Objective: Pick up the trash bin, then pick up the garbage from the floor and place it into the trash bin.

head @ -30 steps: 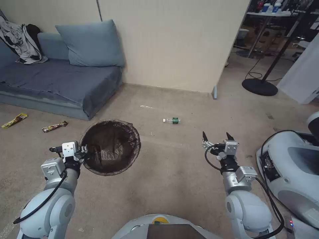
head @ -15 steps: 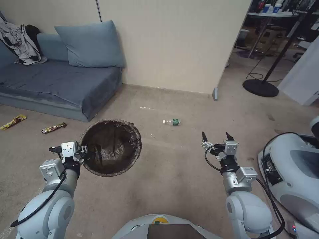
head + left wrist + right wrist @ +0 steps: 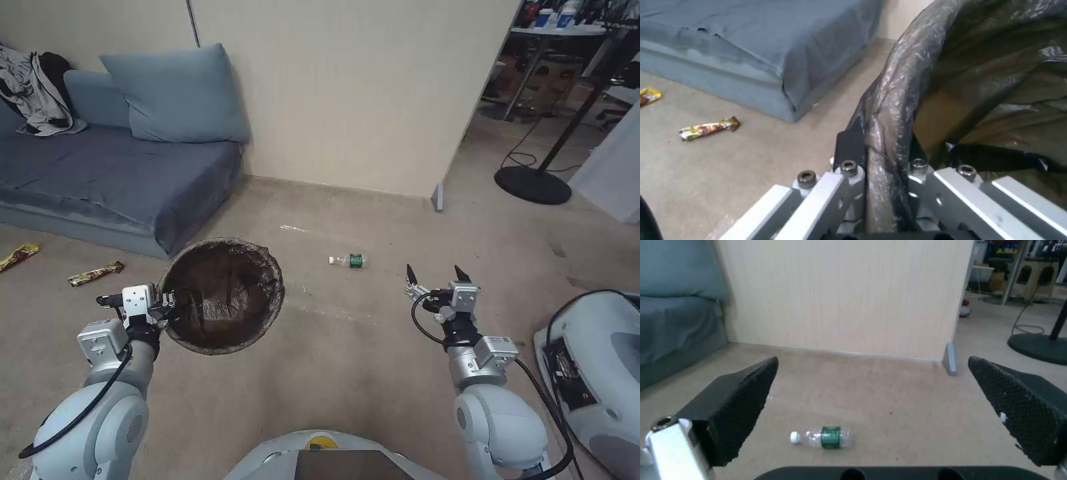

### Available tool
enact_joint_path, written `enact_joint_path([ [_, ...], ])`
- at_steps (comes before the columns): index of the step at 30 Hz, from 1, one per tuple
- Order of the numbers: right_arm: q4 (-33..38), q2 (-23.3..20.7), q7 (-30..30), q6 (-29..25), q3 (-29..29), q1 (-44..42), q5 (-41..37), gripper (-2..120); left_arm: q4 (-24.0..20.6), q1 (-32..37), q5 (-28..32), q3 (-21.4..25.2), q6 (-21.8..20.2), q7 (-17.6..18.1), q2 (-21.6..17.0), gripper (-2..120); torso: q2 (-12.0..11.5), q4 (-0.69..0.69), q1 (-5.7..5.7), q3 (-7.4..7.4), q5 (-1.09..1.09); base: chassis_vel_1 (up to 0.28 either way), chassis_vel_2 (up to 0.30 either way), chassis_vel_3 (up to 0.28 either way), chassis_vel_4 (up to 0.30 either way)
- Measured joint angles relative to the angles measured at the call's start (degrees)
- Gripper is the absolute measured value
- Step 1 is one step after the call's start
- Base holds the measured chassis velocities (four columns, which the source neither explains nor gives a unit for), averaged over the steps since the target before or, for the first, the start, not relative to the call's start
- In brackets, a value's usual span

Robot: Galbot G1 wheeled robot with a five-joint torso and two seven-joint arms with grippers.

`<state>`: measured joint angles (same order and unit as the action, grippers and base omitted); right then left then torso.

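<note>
Left gripper [image 3: 168, 308]: pinches trash bin [image 3: 223, 293] rim, carrying it mouth-up for drops.
Right gripper [image 3: 435, 275]: spread, lined up toward bottle [image 3: 348, 260].

Head view high, looking down over floor; wrist views low, close; bottle [image 3: 348, 261] shared with right wrist view.

Beige carpet [image 3: 360, 347] across the floor, worn and faintly marked. Cream panelled wall [image 3: 347, 93] straight ahead, ending at a corner on the right. Low blue-grey sofa [image 3: 113, 180] against the left wall, with a large blue cushion [image 3: 177, 93] and crumpled grey clothing [image 3: 33, 93]. Past the corner, a black round-based stand [image 3: 533, 185], a trailing cable, and a cluttered, dimmer area beyond.
</note>
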<state>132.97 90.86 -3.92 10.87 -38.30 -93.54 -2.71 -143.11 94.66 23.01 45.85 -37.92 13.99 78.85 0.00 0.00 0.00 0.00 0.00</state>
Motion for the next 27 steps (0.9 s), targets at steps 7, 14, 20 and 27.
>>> enact_joint_path([
  [7,-0.25,0.16,0.0,-0.1,-0.03,0.0,0.05,100,0.17,-0.14,-0.09,-0.01,0.1,-0.07,-0.02,4,0.0,-0.01,0.0,0.0,0.0,-0.157,0.148,0.158,-0.149],
  [14,-0.64,0.27,-0.06,-0.23,0.03,0.09,0.28,100,0.54,-0.19,-0.23,-0.03,0.24,-0.16,-0.08,4,0.0,0.0,0.0,0.0,0.0,-0.159,0.149,0.146,-0.147],
  [20,-0.78,0.32,-0.13,-0.27,0.2,0.19,0.44,100,0.69,-0.34,-0.26,-0.06,0.27,-0.19,-0.05,4,0.0,0.0,0.0,0.0,0.01,-0.148,0.139,0.144,-0.154],
  [27,-0.85,0.41,-0.16,-0.46,0.22,0.09,0.55,100,0.7,-0.34,-0.32,-0.06,0.31,-0.21,-0.03,4,0.0,0.0,0.0,0.0,0.0,-0.152,0.16,0.15,-0.151],
])
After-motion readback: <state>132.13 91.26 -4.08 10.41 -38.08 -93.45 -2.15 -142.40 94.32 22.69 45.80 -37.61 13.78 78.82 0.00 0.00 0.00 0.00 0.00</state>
